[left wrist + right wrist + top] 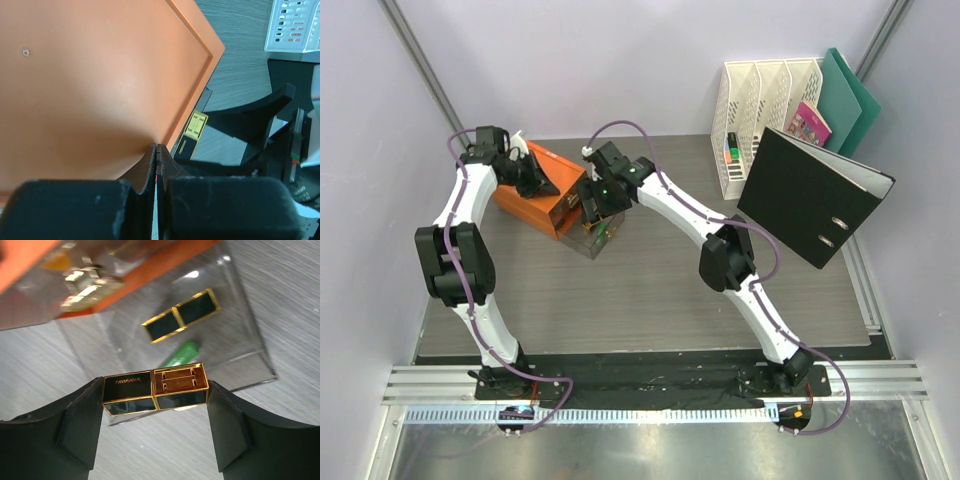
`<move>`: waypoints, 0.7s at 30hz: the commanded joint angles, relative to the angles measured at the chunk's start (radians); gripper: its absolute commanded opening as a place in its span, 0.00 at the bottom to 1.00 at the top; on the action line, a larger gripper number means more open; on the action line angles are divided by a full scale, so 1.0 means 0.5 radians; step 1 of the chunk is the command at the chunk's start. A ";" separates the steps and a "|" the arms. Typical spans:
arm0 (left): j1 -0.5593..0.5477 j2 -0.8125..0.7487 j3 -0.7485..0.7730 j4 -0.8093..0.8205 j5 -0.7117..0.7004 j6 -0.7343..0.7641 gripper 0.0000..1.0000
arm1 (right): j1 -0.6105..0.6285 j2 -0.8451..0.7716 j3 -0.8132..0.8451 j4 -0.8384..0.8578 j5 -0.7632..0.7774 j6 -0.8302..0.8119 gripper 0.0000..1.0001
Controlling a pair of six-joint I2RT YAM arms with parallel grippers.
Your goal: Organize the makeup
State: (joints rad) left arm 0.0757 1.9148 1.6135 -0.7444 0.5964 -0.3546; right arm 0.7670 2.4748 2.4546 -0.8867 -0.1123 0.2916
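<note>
My right gripper (155, 396) holds a black-gold lipstick (155, 389), gripped end to end and held level above a clear drawer (250, 357) pulled out of the orange box (535, 195). In the drawer lie a second black-gold lipstick (181, 315) and a small green tube (180, 354). My left gripper (157, 147) is shut and empty, its tips against the orange box's top (90, 75) near its edge. The held lipstick also shows in the left wrist view (194, 126). Blurred gold-toned items (82, 277) show inside the box. Other makeup is out of view.
A white file rack (760, 110) stands at the back right with a pink booklet (808, 123) and green folders (850, 95). A black binder (815, 195) leans in front of it. Both arms crowd the orange box at the back left.
</note>
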 commanded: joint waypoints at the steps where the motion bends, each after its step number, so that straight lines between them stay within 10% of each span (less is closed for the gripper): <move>1: -0.044 0.300 -0.266 -0.628 -0.490 0.206 0.00 | 0.034 -0.099 0.043 0.175 -0.058 0.095 0.80; 14: -0.044 0.306 -0.263 -0.628 -0.496 0.206 0.00 | -0.027 -0.299 -0.175 0.236 -0.039 0.178 0.91; 18: -0.041 0.300 -0.263 -0.625 -0.493 0.206 0.00 | -0.070 -0.418 -0.359 0.276 -0.057 0.254 0.76; 21: -0.041 0.300 -0.266 -0.628 -0.500 0.209 0.00 | -0.138 -0.513 -0.634 0.460 -0.238 0.358 0.36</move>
State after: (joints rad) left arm 0.0757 1.9148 1.6135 -0.7444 0.5964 -0.3546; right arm 0.7353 2.3447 2.2631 -0.7727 -0.1425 0.3985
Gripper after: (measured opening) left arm 0.002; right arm 0.624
